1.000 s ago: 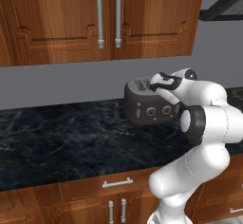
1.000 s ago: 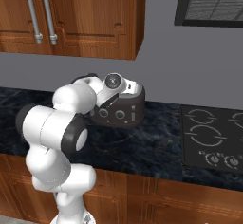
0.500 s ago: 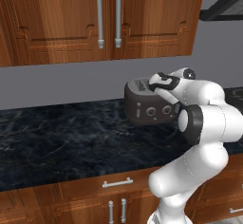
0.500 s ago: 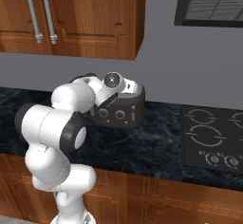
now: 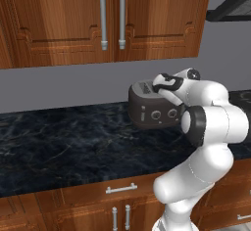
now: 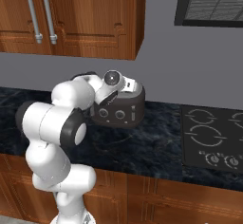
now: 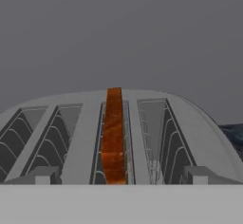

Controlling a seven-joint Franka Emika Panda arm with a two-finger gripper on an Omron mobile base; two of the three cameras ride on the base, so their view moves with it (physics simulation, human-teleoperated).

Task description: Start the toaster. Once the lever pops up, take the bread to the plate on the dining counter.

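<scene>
The dark grey toaster (image 5: 153, 111) stands at the back of the black-topped counter, also seen as the toaster (image 6: 121, 110). Its pale lever (image 5: 142, 112) sits left of the two round knobs. My gripper (image 5: 163, 85) hovers just above the toaster's top, pointing forward over the slots. In the hand view the bread (image 7: 114, 137) stands edge-on in a middle slot, orange-brown. My gripper (image 7: 121, 176) is open, its fingertips (image 7: 43, 174) wide apart on either side of the bread and clear of it. The plate and the dining counter are out of view.
Black marbled counter (image 5: 59, 147) with wooden cabinets below and wall cabinets (image 5: 108, 19) above. A grey wall rises close behind the toaster. A black stovetop (image 6: 211, 135) lies to the right, under a range hood (image 6: 211, 2).
</scene>
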